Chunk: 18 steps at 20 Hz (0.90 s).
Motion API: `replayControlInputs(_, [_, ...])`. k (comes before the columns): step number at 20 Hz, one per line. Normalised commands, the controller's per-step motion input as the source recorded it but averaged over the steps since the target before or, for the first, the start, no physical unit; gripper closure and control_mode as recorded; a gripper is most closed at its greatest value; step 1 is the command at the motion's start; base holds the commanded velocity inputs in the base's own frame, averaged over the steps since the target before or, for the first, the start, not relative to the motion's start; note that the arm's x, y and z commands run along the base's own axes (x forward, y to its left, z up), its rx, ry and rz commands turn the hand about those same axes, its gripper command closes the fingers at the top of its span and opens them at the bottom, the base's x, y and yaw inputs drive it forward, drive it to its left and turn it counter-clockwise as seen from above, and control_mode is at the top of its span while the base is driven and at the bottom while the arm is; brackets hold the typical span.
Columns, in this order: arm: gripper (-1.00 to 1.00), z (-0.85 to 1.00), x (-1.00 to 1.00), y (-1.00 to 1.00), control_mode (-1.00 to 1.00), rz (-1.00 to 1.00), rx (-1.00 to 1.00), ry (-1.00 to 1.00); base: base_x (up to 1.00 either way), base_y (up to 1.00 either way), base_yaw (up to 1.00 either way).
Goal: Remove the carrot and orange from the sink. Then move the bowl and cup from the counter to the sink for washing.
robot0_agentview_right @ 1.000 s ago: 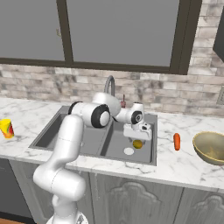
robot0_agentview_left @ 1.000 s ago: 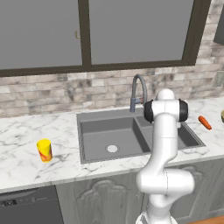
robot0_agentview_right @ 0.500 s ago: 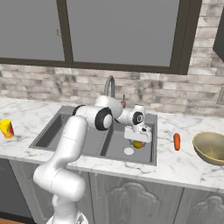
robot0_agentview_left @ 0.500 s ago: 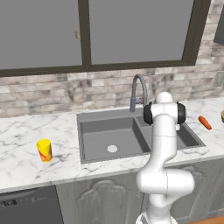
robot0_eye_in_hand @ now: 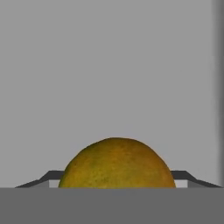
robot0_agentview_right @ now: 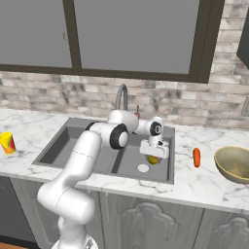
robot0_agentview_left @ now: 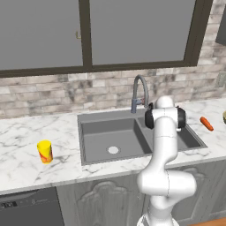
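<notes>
End effector [robot0_agentview_right: 153, 156] down in R basin of sink [robot0_agentview_right: 68, 141], fingers either side of orange [robot0_agentview_right: 153, 159]; can't tell if they grip it yet. Carrot [robot0_agentview_right: 196, 156] on tabletop [robot0_agentview_right: 204, 182] R of sink, bowl [robot0_agentview_right: 234, 163] beside it. Cup [robot0_agentview_left: 44, 151] far L.

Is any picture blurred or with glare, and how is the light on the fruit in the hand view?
Hand view: orange sharp, evenly lit, darker toward its edges, no glare. Right base view: soft flat light, sink basin darker. Left base view: no blur either.
</notes>
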Motion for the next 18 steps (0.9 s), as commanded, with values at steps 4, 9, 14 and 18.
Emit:
replayControlInputs(4, [1.00,0.05,-0.15,-0.21,-1.00,-0.16,0.06,0.08,0.00,0.00,0.00])
replayControlInputs(9, [1.00,0.24,-0.19,-0.28,-1.00,-0.16,0.05,0.01,0.00,0.00,0.00])
replayControlInputs(14, [1.00,0.36,-0.26,-0.29,-1.00,-0.12,0.04,-0.02,0.00,0.00,0.00])
replayControlInputs(18, [1.00,0.37,-0.30,-0.30,-1.00,-0.10,0.01,-0.05,0.00,0.00,0.00])
